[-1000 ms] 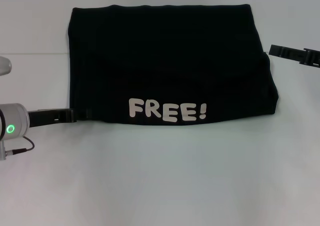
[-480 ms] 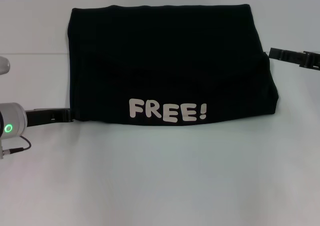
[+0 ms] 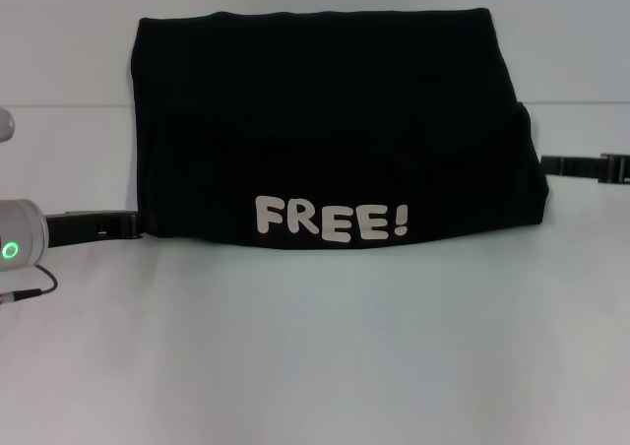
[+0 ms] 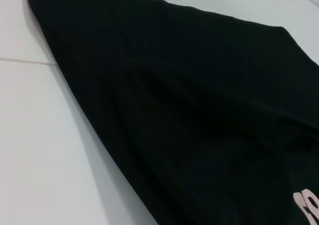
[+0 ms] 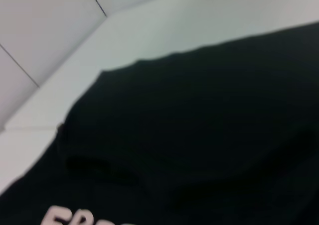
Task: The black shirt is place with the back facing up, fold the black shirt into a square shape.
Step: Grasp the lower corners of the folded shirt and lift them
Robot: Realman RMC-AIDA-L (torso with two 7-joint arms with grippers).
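Fingers of our left gripper point(image 3: 133, 225) lay low on the table, their tips right at the shirt's near left corner; whether they were parted or closed we could not tell. Our right gripper point(image 3: 547, 165) reached in from the opposite side, its tip just beside the shirt's right edge, and its state was equally unreadable.

Between the two grippers lay the black shirt point(image 3: 325, 120), folded into a broad, roughly rectangular block. Its far edge ran straight, its right side bulged and stepped where layers overlapped, and its near edge curved slightly. White block letters reading "FREE!" point(image 3: 331, 219) sat along that near edge, roughly midway between its two corners. Soft creases showed across the cloth in the left wrist view.

Beyond the shirt, the white table point(image 3: 315, 347) spread out plain, with a thin seam line point(image 3: 69, 104) crossing it behind our left gripper.
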